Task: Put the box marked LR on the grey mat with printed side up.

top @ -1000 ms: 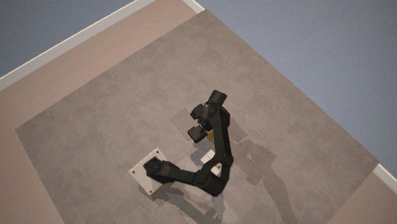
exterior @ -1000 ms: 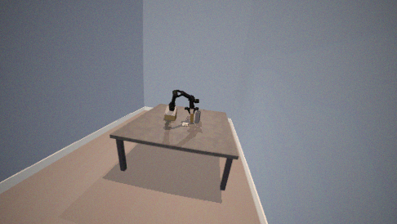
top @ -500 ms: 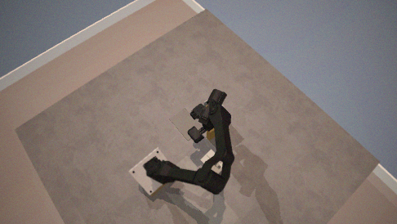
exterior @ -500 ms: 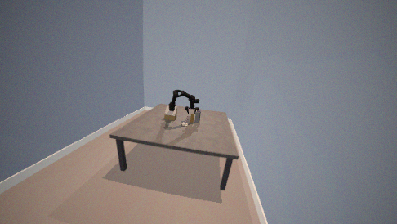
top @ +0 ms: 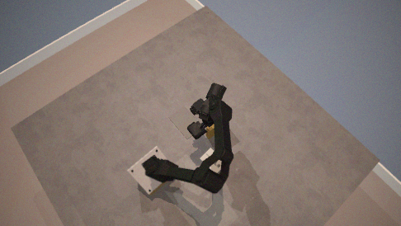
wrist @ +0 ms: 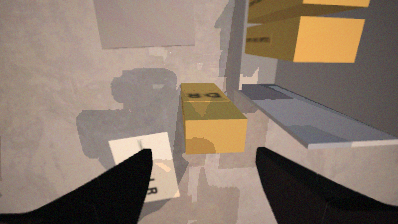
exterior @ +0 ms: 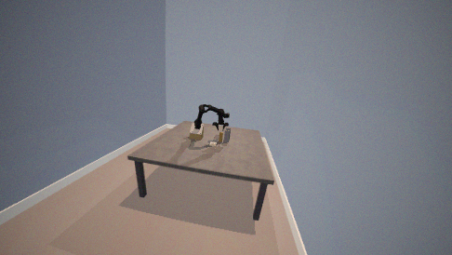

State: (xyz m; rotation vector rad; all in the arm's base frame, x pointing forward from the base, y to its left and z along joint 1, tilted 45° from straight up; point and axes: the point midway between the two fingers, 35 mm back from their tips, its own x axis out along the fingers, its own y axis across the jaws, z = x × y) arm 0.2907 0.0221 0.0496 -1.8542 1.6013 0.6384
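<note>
Black fingers of my gripper (top: 205,121) (exterior: 220,127) (wrist: 204,150) stand well apart with nothing between them, and just beyond their tips in the wrist view is a yellow box (top: 210,132) (exterior: 220,136) (wrist: 215,135), upright on the table outside the bin (exterior: 227,136) (wrist: 320,120). Its print looks like DR, upside down to me, so I judge it the wrong part! If I misread that and lay it on the grey mat (top: 181,121) (wrist: 145,22), we deliver the wrong reach. Close by, a white card (top: 208,154) (exterior: 212,144) (wrist: 135,150) lies partly behind one finger; a low sideways sweep could drag it. Farther out, two more boxes (wrist: 327,40) stand in the bin, codes unreadable from here; LR is probably one of them, but I can't say which. DR should go back in standing, and there's the risk: an off-centre squeeze could twist it, a clipped bin wall could tip it, and a crooked drop could knock its neighbours down.
</note>
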